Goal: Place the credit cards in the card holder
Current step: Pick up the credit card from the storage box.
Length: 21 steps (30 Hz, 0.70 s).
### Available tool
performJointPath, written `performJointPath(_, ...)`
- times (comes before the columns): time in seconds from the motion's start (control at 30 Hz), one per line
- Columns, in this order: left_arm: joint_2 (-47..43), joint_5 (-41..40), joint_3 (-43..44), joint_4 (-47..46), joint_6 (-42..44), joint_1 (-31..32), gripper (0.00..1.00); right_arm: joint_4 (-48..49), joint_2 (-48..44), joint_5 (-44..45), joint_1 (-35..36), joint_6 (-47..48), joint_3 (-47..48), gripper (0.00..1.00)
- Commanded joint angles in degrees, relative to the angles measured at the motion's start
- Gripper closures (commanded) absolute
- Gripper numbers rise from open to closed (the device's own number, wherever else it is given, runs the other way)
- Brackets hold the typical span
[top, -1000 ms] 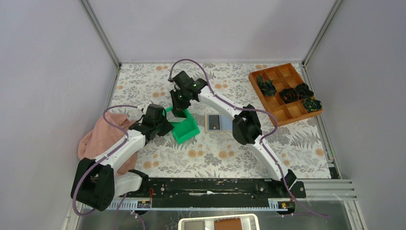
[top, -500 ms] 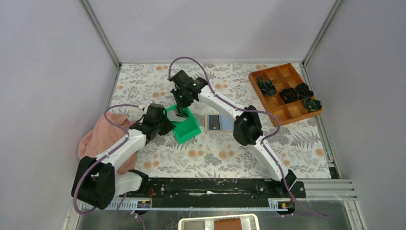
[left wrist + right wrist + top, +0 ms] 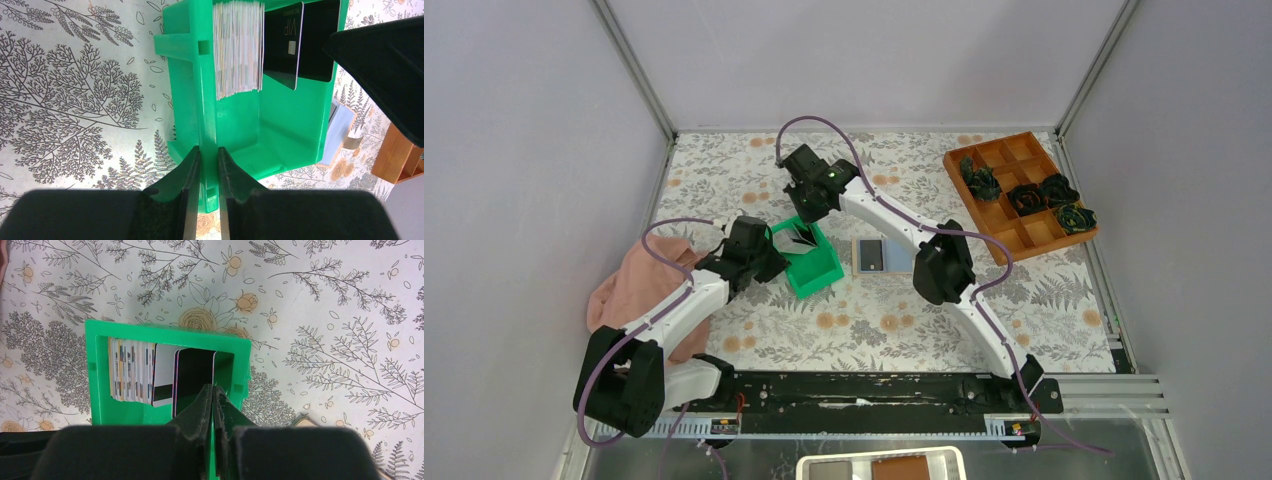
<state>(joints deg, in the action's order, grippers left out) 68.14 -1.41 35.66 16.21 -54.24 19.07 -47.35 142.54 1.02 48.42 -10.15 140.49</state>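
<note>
Over the green tray [image 3: 97,365], the right tool [image 3: 213,401] pinches a credit card [image 3: 195,371].

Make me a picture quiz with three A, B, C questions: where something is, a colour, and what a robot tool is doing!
1. Where is the wallet? A inside the green tray B on the table beside the tray C on the cloth
2. What colour is the cloth? A pink B blue C yellow
3. What is the left tool doing? A holding the wallet B pinching the tray's wall C hanging open
Answers: 1 B, it lies flat right of the tray. 2 A, the bundle looks pink. 3 B, its fingers squeeze the wall from both sides.
</note>
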Motion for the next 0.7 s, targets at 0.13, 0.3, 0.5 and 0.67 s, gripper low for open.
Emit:
performJointPath(0.13, -1.1, 0.5, 2.2, -2.3, 0.9, 0.0, 0.96, -2.0, -0.1, 2.3, 1.4, 2.1, -1.2, 0.95)
performJointPath(0.3, -1.5, 0.0, 3.2, -1.7, 1.6, 0.0, 0.9, -2.0, 0.0, 3.1, 1.8, 2.2, -2.6, 0.94)
performJointPath(0.5, -1.6, -0.4, 3.9, -1.4, 1.6, 0.0, 0.85, -2.6, 0.0, 4.6, 1.9, 2.7, -3.3, 1.0)
performJointPath(0.67, -2.1, -1.3, 4.7, -0.7, 1.6, 0.0, 0.76, -1.5, -2.5, 7.3, 1.9, 3.6, -5.5, 1.0)
